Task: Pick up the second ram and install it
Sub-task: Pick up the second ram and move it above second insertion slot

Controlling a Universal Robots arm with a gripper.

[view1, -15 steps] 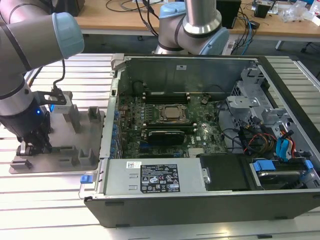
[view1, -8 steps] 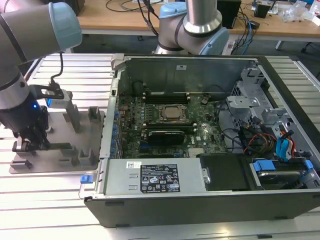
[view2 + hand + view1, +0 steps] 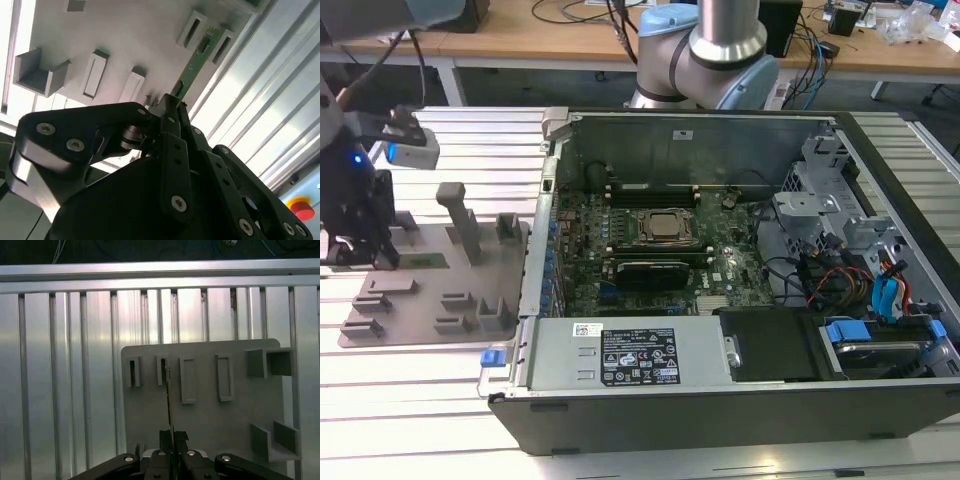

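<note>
— Green second ram, thin and flat, pinched between the black fingers in the second wrist view. Clamped tight on its two flat faces, with most of the stick poking out past them.

— Where, though?

— Down at the grey tray, near the table's edge on the exterior view's left. Edge-on in the first wrist view, like a dark line running from the fingers to a little slot block. Hard to tell whether lifted a bit or sitting in the tray.

— Why held that way?

— Probably to keep it straight and up on its thin edge, the way needed for a long slot. Flat faces good for squeezing, so less chance of slipping or twisting.

— Close to the computer?

— No, well apart. Open computer case in the middle of the table, with the green board and its shiny chip socket inside.

— Anything in the way?

— Tall grey blocks standing up on the tray, between the fingers and the case. Then the case's side wall, higher than the tray. Lots of wires too, packed at the case's end on the exterior view's right. Maybe a bump or a snag, if carried low.
</note>
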